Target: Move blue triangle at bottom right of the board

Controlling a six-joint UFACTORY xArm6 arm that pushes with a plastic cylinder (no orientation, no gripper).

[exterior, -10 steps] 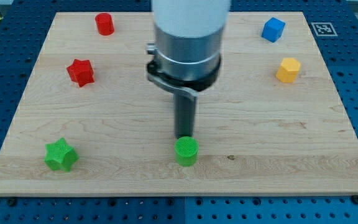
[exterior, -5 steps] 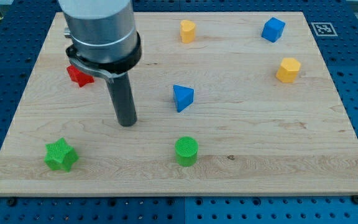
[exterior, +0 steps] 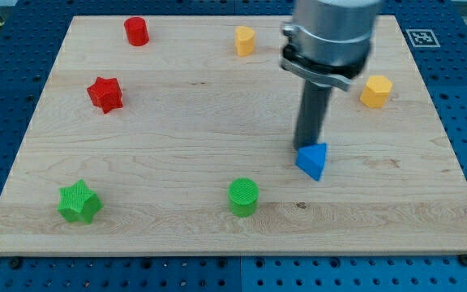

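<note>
Against blue triangle (exterior: 313, 160) (upper-left side), my tip (exterior: 306, 149)

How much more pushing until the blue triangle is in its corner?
Done so far: my tip is right against the blue triangle, on its upper-left side. In hand: the triangle sits a little right of the board's middle, right of the green cylinder. Left: sliding it on down and right to the bottom right corner.
</note>
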